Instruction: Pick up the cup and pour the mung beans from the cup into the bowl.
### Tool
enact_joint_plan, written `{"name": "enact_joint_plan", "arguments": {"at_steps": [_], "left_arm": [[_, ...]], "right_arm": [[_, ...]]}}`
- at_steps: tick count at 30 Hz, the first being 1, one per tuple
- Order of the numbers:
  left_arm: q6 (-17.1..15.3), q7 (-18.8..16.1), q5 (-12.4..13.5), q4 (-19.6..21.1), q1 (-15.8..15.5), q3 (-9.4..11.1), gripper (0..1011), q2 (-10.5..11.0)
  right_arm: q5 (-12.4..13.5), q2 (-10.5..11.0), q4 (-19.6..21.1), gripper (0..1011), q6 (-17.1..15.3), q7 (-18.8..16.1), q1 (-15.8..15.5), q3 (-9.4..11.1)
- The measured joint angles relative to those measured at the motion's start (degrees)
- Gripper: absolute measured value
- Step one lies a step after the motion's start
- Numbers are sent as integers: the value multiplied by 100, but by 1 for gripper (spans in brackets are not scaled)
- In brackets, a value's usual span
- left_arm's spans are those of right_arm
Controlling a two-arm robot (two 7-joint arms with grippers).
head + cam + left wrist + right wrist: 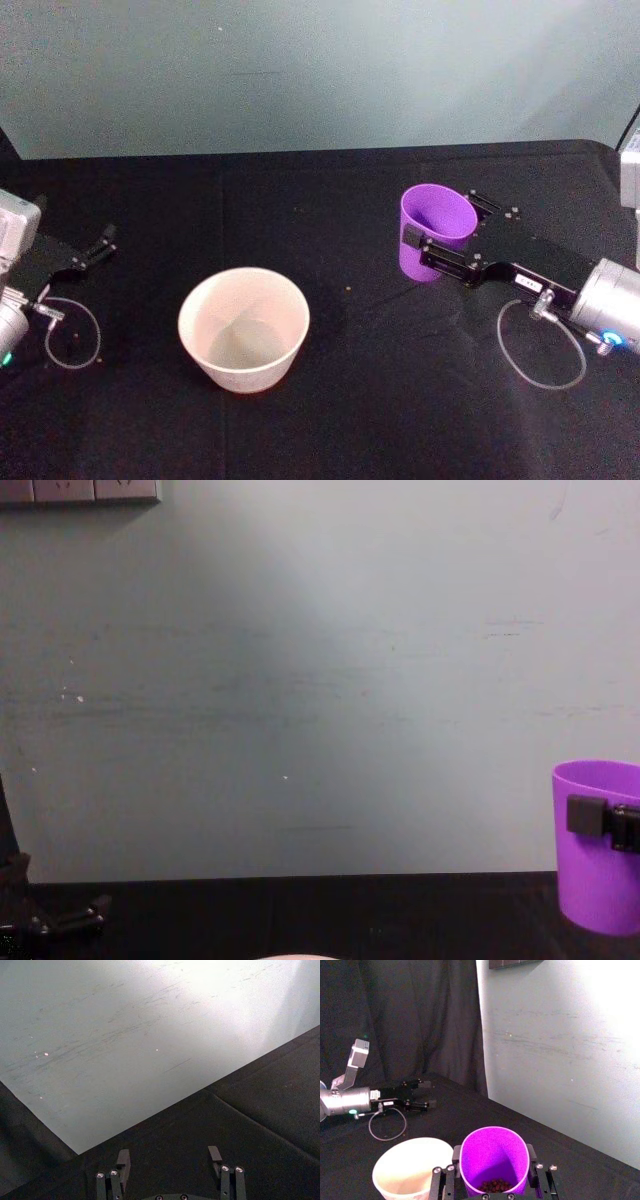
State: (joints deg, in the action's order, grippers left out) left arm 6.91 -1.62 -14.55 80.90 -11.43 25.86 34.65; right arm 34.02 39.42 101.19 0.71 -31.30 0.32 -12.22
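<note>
Nearest the table's front edge stands the pale bowl, left of centre. Toward the right edge, the right gripper is clamped on opposite sides of the purple cup, with mung beans in its bottom. By the left edge, the left gripper rests spread wide, holding nothing.

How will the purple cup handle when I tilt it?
Probably light: the cup holds few mung beans. Its smooth, tapered wall might slip in the right gripper. Seems stiff: the clamped rim looks round. Left gripper rests open.
</note>
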Motion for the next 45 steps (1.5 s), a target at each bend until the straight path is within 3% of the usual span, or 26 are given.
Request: {"name": "enact_joint_plan", "arguments": {"at_steps": [45], "left_arm": [[0,0,0,0,0,0,1011,0]], "right_arm": [[0,0,0,728,0,0,0,0]]}}
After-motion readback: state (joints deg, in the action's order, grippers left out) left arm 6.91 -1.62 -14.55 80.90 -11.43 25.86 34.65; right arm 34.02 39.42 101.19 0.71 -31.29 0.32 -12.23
